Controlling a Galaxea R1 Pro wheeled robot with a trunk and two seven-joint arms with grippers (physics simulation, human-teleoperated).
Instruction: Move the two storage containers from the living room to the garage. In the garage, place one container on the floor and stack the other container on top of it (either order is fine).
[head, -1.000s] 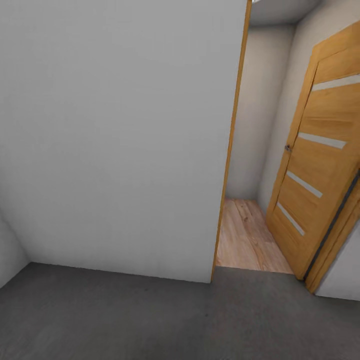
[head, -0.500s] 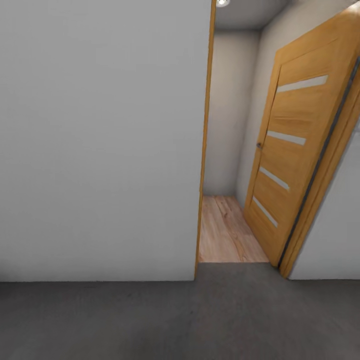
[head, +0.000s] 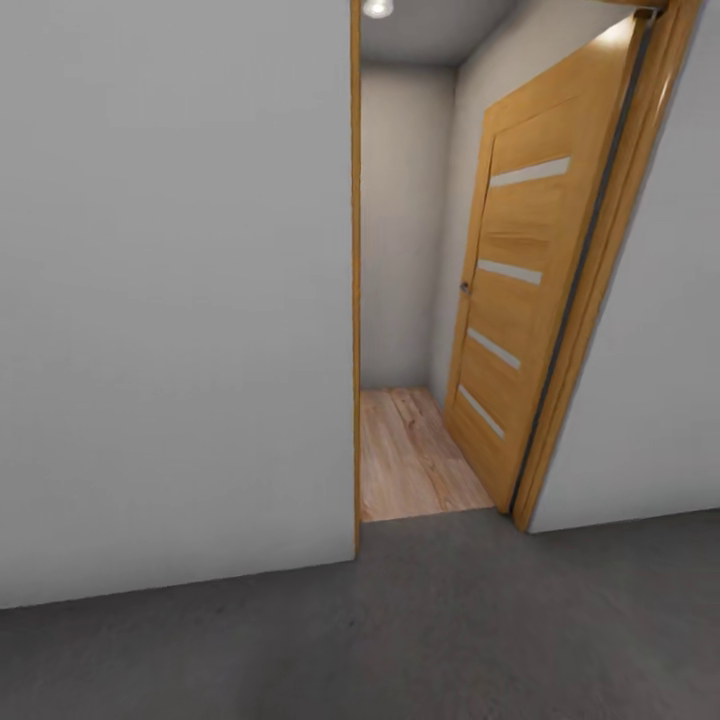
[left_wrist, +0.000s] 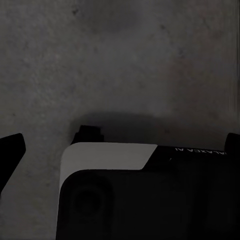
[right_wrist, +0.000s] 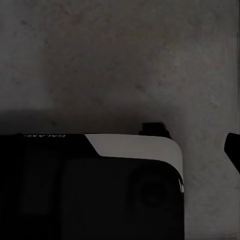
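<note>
One open wooden plank-panelled door (head: 520, 300) stands ahead-right across the dark grey concrete floor (head: 400, 640); both hands' states: cannot tell.

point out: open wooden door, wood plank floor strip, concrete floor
open wooden door (head: 515, 300): head view, on the panel between two pale slats.
wood plank floor (head: 410, 455): head view, middle of the strip past the doorway.
concrete floor (head: 450, 630): head view, bare patch before the threshold.

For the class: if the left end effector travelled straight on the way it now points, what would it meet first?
Probably the dark grey concrete floor; the robot's base sits at the edge of that line. Depth is unclear.
</note>
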